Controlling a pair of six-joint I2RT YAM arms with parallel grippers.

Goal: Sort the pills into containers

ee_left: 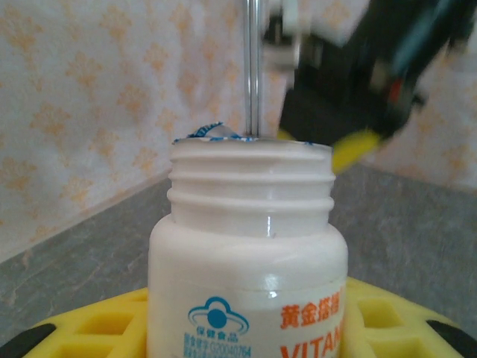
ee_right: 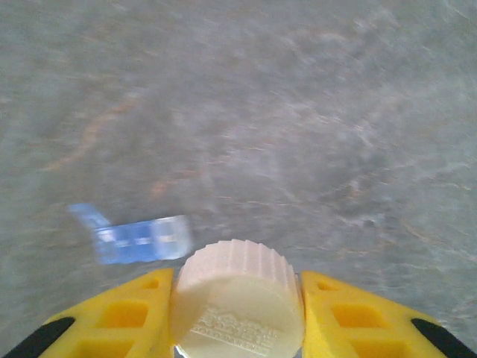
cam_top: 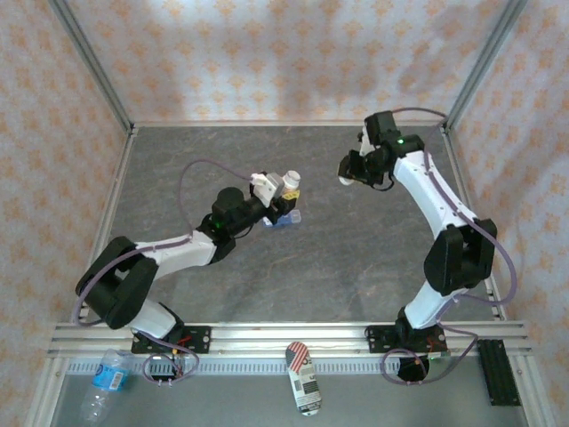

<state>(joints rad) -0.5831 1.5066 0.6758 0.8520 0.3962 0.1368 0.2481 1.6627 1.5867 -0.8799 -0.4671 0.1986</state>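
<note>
Hidden or unclear: the pill organiser is partly covered by the left tool in the top view and smeared by blur in the right wrist view, so its compartments cannot be counted. The white bottle is cut off at the lower frame edge, and its contents cannot be seen.

Writing: the bottle's label shows orange Chinese characters above "VITAM", which is cut short, and a blue emblem with small unreadable print. The cap has raised lettering, too soft to read.

Organiser: translucent blue, a short strip lying flat on the grey bench, just beside the left tool.

Left tool: yellow fingers pinching the bottle upright, with the mouth open and a torn foil seal at the rim.

Right tool: pinching the ribbed white cap.
</note>
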